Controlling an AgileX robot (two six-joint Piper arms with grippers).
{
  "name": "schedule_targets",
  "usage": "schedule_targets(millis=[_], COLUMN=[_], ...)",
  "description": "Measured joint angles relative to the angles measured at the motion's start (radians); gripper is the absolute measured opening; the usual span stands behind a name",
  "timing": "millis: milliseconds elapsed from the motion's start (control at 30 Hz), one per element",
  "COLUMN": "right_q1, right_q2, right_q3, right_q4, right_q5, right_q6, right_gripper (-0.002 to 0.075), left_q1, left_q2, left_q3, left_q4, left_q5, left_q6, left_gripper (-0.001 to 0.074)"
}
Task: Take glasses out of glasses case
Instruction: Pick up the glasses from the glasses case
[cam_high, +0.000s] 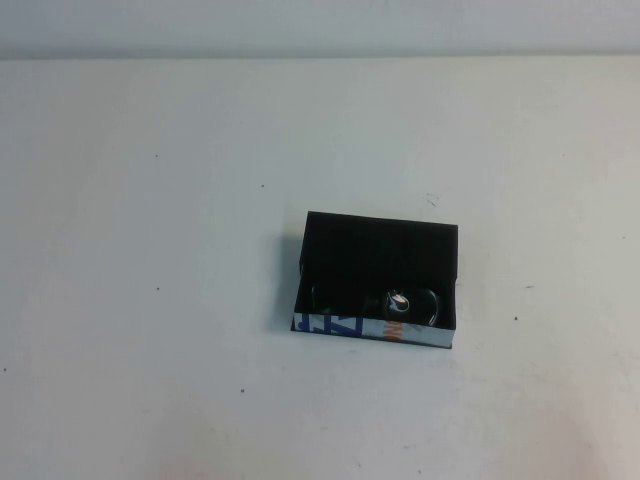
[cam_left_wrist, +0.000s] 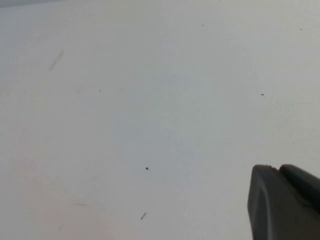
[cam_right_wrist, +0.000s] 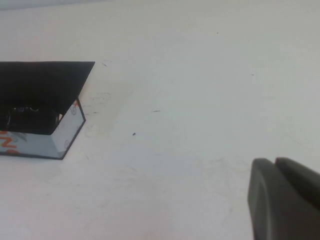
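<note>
While the glasses (cam_high: 405, 304) lie in the open case (cam_high: 377, 245) mid-counter (cam_high: 150, 250), both the left tool (cam_left_wrist: 285, 202) and right tool (cam_right_wrist: 285, 200) appear closed, empty and well apart from it; approach should descend vertically, opened, straddling the frame.

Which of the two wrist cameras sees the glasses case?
The right wrist camera: the glasses case shows beyond the right gripper. The left gripper faces bare table.

Only slivers of the robot are showing: the left claw (cam_left_wrist: 285, 202) is appearing as a matte dark-grey, round-cornered plastic block over the table, and the right claw (cam_right_wrist: 285, 197) is looking identical beside the case.
</note>
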Motion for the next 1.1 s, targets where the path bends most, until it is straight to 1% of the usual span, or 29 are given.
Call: schedule_targets(millis=[100,300,400,467,567,833,900,967,1033,1100], right_q1=[0.000,0.000,0.000,0.000,0.000,0.000,0.000,0.000,0.000,0.000], right_q2=[0.000,0.012,0.071,0.125,0.198,0.407,0.474,0.544,0.623,0.722], right_q3=[-0.045,-0.397,-0.546,-0.609,-0.661,-0.686,-0.709,-0.743,-0.796,-0.872], right_q4=[0.024,0.028,0.028,0.028,0.028,0.051,0.096,0.150,0.215,0.281], right_q5=[0.041,0.257,0.331,0.362,0.367,0.216,0.186,0.184,0.222,0.306], right_q6=[0.000,0.001,0.002,0.002,0.002,-0.006,-0.042,-0.119,-0.229,-0.367], right_gripper=[-0.0018,-0.0018,-0.0018,-0.0018,-0.0018,-0.0018,-0.0018,-0.0018,-0.0018,-0.0018], left_q1=[0.000,0.000,0.000,0.000,0.000,0.000,0.000,0.000,0.000,0.000], left_q2=[0.000,0.000,0.000,0.000,0.000,0.000,0.000,0.000,0.000,0.000], left_q3=[0.000,0.000,0.000,0.000,0.000,0.000,0.000,0.000,0.000,0.000], left_q4=[0.000,0.000,0.000,0.000,0.000,0.000,0.000,0.000,0.000,0.000], left_q5=[0.000,0.000,0.000,0.000,0.000,0.000,0.000,0.000,0.000,0.000], left_q6=[0.000,0.000,0.000,0.000,0.000,0.000,0.000,0.000,0.000,0.000], left_gripper=[-0.0004,-0.0004,-0.0004,-0.0004,-0.0004,-0.0004,-0.0005,-0.0004,-0.0004,-0.0004])
